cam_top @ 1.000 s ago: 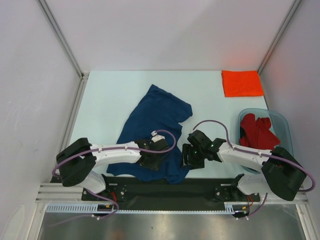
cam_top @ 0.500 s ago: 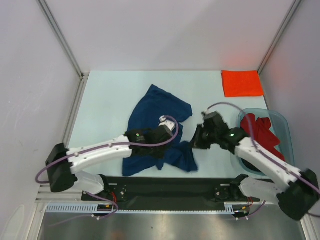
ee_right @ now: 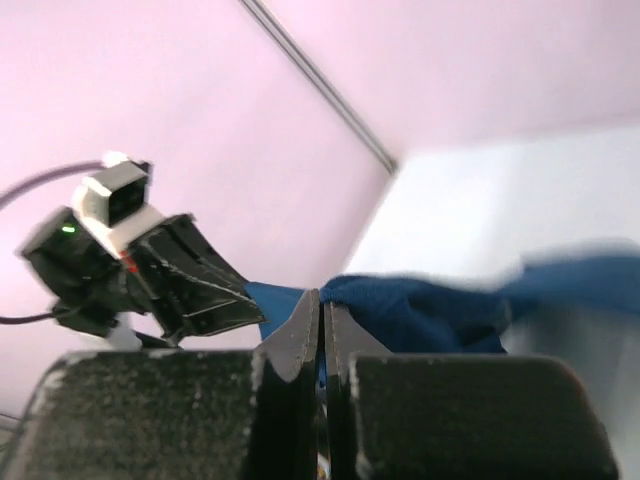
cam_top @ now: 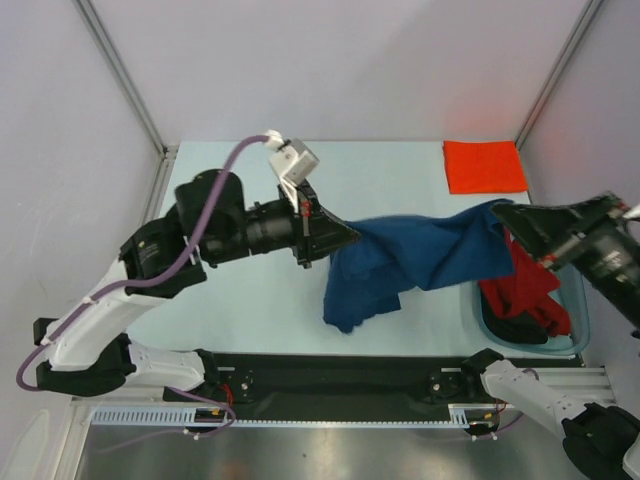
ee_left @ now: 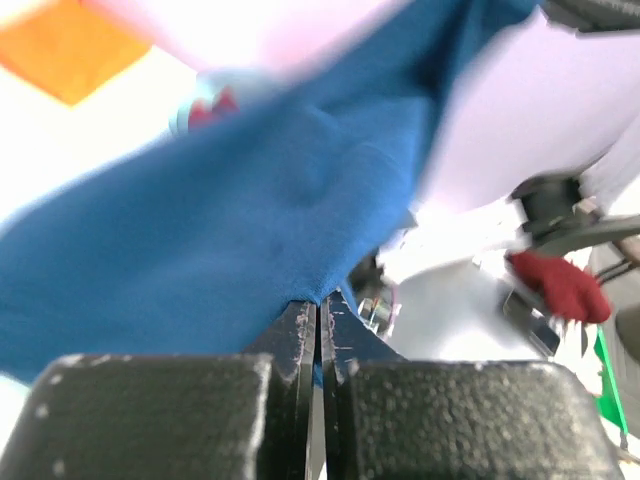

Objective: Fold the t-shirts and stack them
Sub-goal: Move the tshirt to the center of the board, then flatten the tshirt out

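The navy blue t-shirt (cam_top: 420,255) hangs stretched in the air between both arms, its middle sagging towards the table. My left gripper (cam_top: 348,236) is shut on the shirt's left end; its wrist view shows blue cloth (ee_left: 200,230) pinched at the fingertips (ee_left: 320,312). High at the right, my right gripper (cam_top: 505,213) is shut on the other end, with cloth (ee_right: 420,310) pinched at its tips (ee_right: 322,305). A folded orange t-shirt (cam_top: 484,165) lies flat at the back right. A red t-shirt (cam_top: 520,285) and a dark one sit in the tub.
A clear bluish plastic tub (cam_top: 578,300) stands at the right edge of the table, below the right gripper. Metal posts rise at both back corners, with light walls round the table (cam_top: 230,170).
Both grippers shut on the navy shirt near the front edge, then rose and drew apart. The shirt has left the table and now hangs spread between them.
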`<action>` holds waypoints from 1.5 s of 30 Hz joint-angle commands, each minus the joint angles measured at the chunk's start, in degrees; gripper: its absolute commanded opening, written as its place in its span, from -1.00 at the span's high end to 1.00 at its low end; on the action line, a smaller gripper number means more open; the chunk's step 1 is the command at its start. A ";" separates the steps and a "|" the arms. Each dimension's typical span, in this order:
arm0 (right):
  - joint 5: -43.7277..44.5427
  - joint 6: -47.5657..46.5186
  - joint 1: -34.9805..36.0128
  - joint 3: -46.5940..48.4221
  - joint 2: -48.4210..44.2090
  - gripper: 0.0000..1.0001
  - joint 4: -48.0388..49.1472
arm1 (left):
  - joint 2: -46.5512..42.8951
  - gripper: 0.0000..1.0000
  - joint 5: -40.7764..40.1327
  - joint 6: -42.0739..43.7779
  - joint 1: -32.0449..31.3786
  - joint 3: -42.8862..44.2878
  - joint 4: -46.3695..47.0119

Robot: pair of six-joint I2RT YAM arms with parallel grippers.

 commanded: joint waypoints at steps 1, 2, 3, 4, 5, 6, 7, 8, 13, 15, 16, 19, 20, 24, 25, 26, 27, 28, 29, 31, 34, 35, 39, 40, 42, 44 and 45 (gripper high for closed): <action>0.44 -4.04 -0.10 7.22 5.11 1.00 -2.81 | 0.54 0.99 -0.70 3.73 -0.27 6.06 1.56; 0.35 -4.66 -0.10 8.27 5.91 1.00 -1.93 | 0.62 0.99 -2.56 4.44 -0.27 6.85 0.16; -0.26 -6.15 -0.10 8.81 6.79 1.00 0.52 | 0.97 0.99 -4.93 5.66 -0.27 7.73 -0.73; -0.61 -6.42 -0.10 8.90 7.67 1.00 1.93 | 0.98 0.99 -8.60 5.85 -0.01 7.91 -1.43; -0.88 -6.69 -0.10 8.81 9.59 1.00 3.60 | 1.06 0.99 -12.38 6.11 0.43 7.91 -2.48; -1.66 -6.95 -0.10 7.68 10.57 1.00 7.79 | 0.72 0.99 -12.42 6.11 3.04 7.30 -2.67; -2.37 -7.56 -0.10 6.89 11.45 1.00 10.45 | 0.54 0.99 -11.99 6.29 5.07 6.34 -2.58; -2.98 -7.92 -0.10 5.92 13.90 1.00 13.00 | 0.10 1.00 -11.28 5.77 7.35 5.11 -2.49; -7.46 -8.97 -0.36 4.15 26.81 1.00 28.03 | -6.12 0.99 -7.59 3.04 30.45 -12.98 2.24; -9.57 -8.80 -0.62 6.08 36.61 1.00 33.20 | -5.97 0.99 -8.28 1.20 41.49 -18.69 2.26; -10.45 -8.97 -0.80 8.70 39.99 1.00 34.80 | -5.44 0.99 -8.64 0.84 44.70 -20.02 2.60; -11.86 -9.94 -1.50 20.95 56.67 1.00 35.44 | 2.17 0.55 -13.28 3.02 51.93 -21.71 3.39; -11.69 -10.98 -1.77 27.64 61.51 1.00 33.08 | 4.38 0.30 -15.30 3.47 52.72 -21.10 3.14; -16.86 -7.23 -5.10 51.51 82.62 -0.32 15.79 | 13.70 -0.56 -19.88 4.01 55.01 -12.59 -3.27; -16.53 -7.30 -5.46 50.83 83.26 -0.46 13.75 | 13.81 -0.62 -18.76 3.39 54.93 -12.48 -4.33; -14.70 -7.83 -5.46 43.51 81.53 -0.49 12.25 | 13.55 -0.66 -17.01 2.43 54.67 -13.87 -4.34; -14.42 -9.05 -5.46 36.48 78.98 -0.50 11.62 | 11.72 -0.65 -15.25 1.99 54.14 -15.36 -3.90; -14.33 -9.58 -5.37 30.06 72.61 -0.50 12.22 | 10.57 -0.64 -12.36 1.02 53.35 -17.03 -2.59; -12.93 -9.94 -5.37 24.34 69.59 -0.50 11.71 | 9.17 -0.62 -11.55 0.67 50.65 -20.96 -2.23; -10.82 -11.43 -4.85 8.86 63.79 -0.49 9.78 | 5.91 -0.60 -10.67 -1.08 47.30 -24.76 -2.58; -8.45 -14.93 -2.22 -9.42 53.76 -0.49 5.03 | 1.51 -0.55 -8.38 -7.92 39.39 -34.25 -1.09; -6.61 -15.30 0.58 -13.91 47.91 -0.49 5.29 | 0.72 -0.53 -9.42 -9.69 35.02 -38.45 -1.00; -4.84 -12.41 9.02 -33.51 33.81 -0.43 7.92 | -1.83 -0.45 -9.44 -16.99 27.60 -47.09 0.40; -4.83 -10.75 10.78 -39.90 30.91 -0.42 8.88 | -2.44 -0.45 -8.82 -19.00 26.72 -48.41 0.93; -4.05 -5.13 16.65 -45.92 24.86 -0.29 11.52 | -2.98 -0.43 -10.30 -20.69 24.53 -51.06 1.37; -4.04 0.48 20.53 -53.30 22.28 -0.18 15.45 | -3.15 -0.42 -10.84 -22.45 23.12 -52.98 1.64; -4.30 2.17 23.86 -55.24 20.70 -0.13 17.05 | -3.15 -0.41 -11.36 -23.15 22.85 -53.34 0.86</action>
